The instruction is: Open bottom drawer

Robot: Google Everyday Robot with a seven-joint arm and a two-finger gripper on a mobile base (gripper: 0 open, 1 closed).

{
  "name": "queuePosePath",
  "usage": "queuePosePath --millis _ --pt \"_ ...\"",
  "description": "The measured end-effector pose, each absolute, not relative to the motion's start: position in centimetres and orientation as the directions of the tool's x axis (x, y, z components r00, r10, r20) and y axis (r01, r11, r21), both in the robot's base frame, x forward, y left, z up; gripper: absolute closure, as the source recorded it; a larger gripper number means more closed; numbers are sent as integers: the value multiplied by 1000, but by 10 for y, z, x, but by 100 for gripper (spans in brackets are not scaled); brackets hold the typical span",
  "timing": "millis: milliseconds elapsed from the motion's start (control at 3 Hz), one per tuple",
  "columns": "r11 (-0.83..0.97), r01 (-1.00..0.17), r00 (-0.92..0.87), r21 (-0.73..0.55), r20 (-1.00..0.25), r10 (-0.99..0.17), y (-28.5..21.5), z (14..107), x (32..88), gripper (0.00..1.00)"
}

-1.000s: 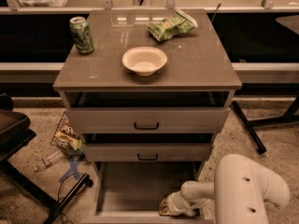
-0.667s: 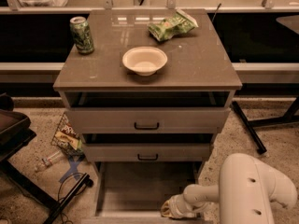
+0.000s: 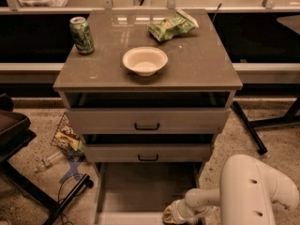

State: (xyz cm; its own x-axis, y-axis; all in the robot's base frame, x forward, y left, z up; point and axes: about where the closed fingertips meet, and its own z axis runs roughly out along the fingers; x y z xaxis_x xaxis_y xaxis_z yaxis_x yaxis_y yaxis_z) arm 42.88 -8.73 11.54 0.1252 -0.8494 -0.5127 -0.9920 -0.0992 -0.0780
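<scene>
Overpulling could derail the flat grey bottom drawer (image 3: 140, 191) — already well out. My white gripper (image 3: 176, 213) sits at its near-right; grip I cannot tell.

top (image 3: 197, 64) | can (image 3: 81, 34): left edge, about midway back | bowl (image 3: 145, 60): centre | bag (image 3: 172, 26): back edge, right of middle | gripper (image 3: 174, 213): below front edge, at drawer (image 3: 145, 186)

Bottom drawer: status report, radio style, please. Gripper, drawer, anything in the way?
Gripper low, at front right of bottom drawer. Drawer pulled far out. No obstruction visible.
</scene>
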Motion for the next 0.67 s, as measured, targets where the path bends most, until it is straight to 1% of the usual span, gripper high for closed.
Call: queuePosePath --millis 667 --pt "-102 -992 124 -72 -516 -847 -84 113 425 21"
